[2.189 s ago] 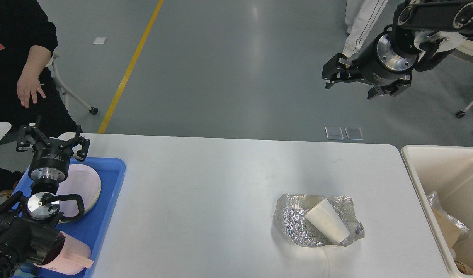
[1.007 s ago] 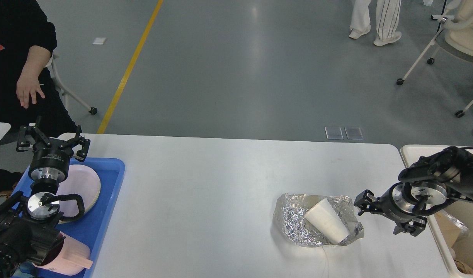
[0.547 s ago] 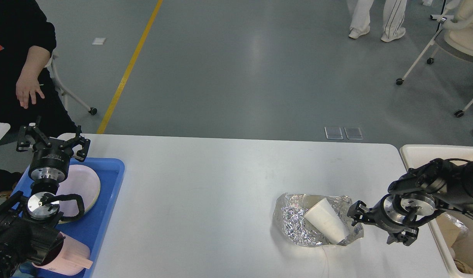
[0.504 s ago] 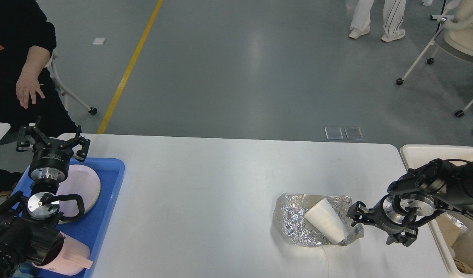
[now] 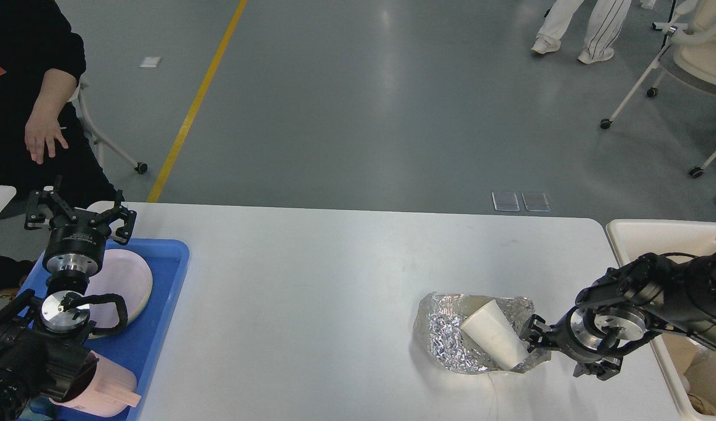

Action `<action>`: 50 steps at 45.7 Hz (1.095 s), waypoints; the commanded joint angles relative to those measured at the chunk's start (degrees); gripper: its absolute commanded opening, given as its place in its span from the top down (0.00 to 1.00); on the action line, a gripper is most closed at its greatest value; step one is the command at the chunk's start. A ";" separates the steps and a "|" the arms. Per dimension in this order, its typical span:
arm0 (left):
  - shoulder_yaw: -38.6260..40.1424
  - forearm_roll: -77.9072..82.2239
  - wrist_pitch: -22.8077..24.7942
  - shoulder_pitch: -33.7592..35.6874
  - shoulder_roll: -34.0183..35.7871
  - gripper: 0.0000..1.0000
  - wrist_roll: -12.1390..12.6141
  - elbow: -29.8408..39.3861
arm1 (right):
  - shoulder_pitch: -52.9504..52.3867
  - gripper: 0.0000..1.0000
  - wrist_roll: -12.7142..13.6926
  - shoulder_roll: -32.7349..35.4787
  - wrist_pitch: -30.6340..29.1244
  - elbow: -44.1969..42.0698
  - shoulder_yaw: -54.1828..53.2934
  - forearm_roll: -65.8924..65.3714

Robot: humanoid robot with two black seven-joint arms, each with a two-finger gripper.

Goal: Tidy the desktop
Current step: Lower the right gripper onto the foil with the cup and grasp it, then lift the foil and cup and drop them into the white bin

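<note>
Pink cup (image 5: 103,390), lying on its side at the near end of a blue tray (image 5: 159,327) that is sitting on the near left corner of the desktop (image 5: 311,304). Left arm, reaching over that tray; left gripper (image 5: 79,214) hanging above the tray's far end with both fingers spread wide, gripping nothing. Pale plate (image 5: 124,280), resting in the far half of the tray, partly hidden behind the arm. White paper cup (image 5: 492,339), lying tipped on a sheet of crumpled foil (image 5: 446,339) toward the near right part of the desktop. Right gripper (image 5: 554,351), sitting low at the foil's right edge, fingers parted, the upper one touching or just beside the foil near the cup's base, nothing clamped between them. Cream bin (image 5: 644,240), standing just beyond the desktop's right edge, holding crumpled scraps. Grey floor (image 5: 358,105), stretching beyond the far edge, with a yellow line (image 5: 197,99). Person in black (image 5: 24,88), sitting past the far left corner.
</note>
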State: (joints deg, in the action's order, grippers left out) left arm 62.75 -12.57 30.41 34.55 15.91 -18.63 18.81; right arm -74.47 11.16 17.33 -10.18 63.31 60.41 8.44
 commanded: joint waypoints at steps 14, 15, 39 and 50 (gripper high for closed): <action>0.00 0.00 0.00 -0.01 -0.01 0.04 0.00 0.00 | -0.23 1.00 0.09 -0.01 -0.81 1.38 -0.65 0.17; 0.00 0.00 0.00 -0.01 -0.01 0.04 0.00 0.00 | -0.32 1.00 0.09 -0.01 -0.81 1.38 -0.65 0.17; 0.00 0.00 0.00 -0.01 -0.01 0.04 0.00 0.00 | -12.61 1.00 0.17 7.80 -5.28 7.89 -3.99 0.26; 0.00 0.00 0.00 -0.01 -0.01 0.04 0.00 0.00 | -27.56 1.00 0.09 15.01 -18.99 7.89 -4.07 0.35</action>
State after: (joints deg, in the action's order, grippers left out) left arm 62.75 -12.57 30.41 34.55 15.90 -18.63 18.81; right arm -95.34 11.28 29.32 -24.43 71.18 56.34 8.70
